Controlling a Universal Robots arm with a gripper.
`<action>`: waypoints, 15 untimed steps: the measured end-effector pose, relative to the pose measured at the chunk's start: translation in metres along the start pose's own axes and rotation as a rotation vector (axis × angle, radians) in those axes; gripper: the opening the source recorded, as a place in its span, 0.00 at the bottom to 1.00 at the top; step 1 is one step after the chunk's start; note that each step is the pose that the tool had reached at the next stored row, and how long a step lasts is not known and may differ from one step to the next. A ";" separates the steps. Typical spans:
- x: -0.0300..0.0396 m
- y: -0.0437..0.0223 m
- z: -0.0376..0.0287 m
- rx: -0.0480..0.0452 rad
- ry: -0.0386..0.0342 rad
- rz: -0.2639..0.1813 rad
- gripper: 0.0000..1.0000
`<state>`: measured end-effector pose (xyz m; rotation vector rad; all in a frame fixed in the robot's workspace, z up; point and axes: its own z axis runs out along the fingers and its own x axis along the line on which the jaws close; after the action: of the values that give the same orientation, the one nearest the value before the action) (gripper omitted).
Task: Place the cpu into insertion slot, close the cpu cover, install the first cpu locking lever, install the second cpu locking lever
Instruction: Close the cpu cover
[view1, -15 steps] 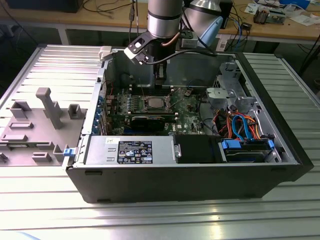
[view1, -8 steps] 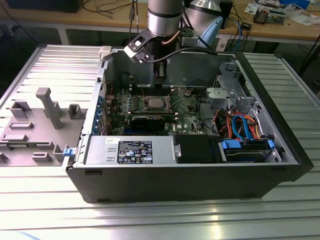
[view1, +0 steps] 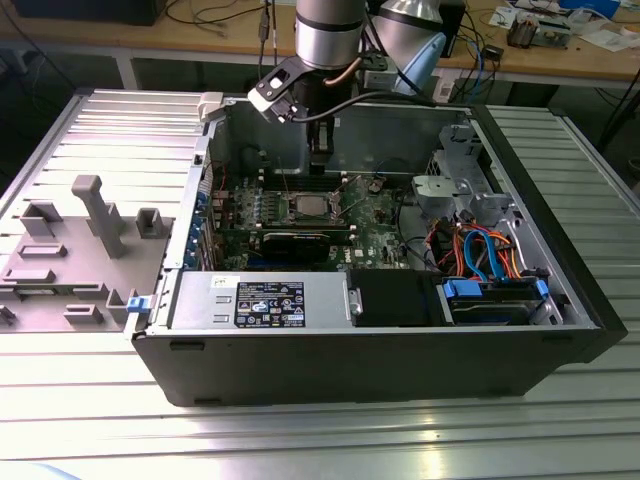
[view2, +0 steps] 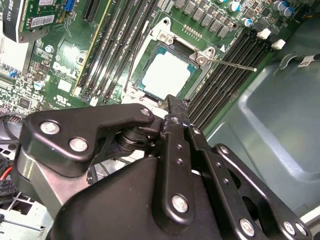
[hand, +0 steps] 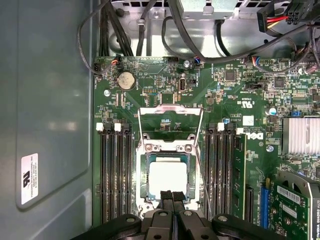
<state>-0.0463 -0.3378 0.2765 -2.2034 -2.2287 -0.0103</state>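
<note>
**Chip seated, cover up, end effector clenched over the socket**

Okay, counting what I've got: one cpu (hand: 168, 179), one insertion slot (hand: 143, 172), one cpu cover (hand: 170, 108), and one thin lever rod (hand: 200, 170) that I can make out clearly. There are two banks of memory slots (hand: 117, 170), one on each side of the socket.

The open computer case (view1: 350, 360) lies on its side in the middle of the ribbed metal counter (view1: 300, 440). A grey fixture tray (view1: 60, 270) sits toward the counter's edge at the exterior view's left. Behind it I see a wooden workbench (view1: 200, 40) strewn with cables.

The cpu lies flat in the insertion slot, metal top facing out of the case. It's square, so I can't call a long axis. The cpu cover is swung open, folded back from the slot edge on the coin battery (hand: 126, 80) side. The lever rod runs along the slot, parallel to the memory slots.

My end effector (hand: 172, 196) is clenched, fingers pressed together with nothing between them, at the cpu's edge farthest from the cover.
</note>
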 end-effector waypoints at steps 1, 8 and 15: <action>0.0000 0.0004 0.0000 0.0001 -0.0001 0.000 0.11; 0.0000 0.0048 0.0000 0.0000 0.0000 0.000 0.11; -0.0001 0.0096 0.0000 0.0000 0.0000 0.000 0.11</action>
<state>-0.0367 -0.3377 0.2765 -2.2035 -2.2286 -0.0104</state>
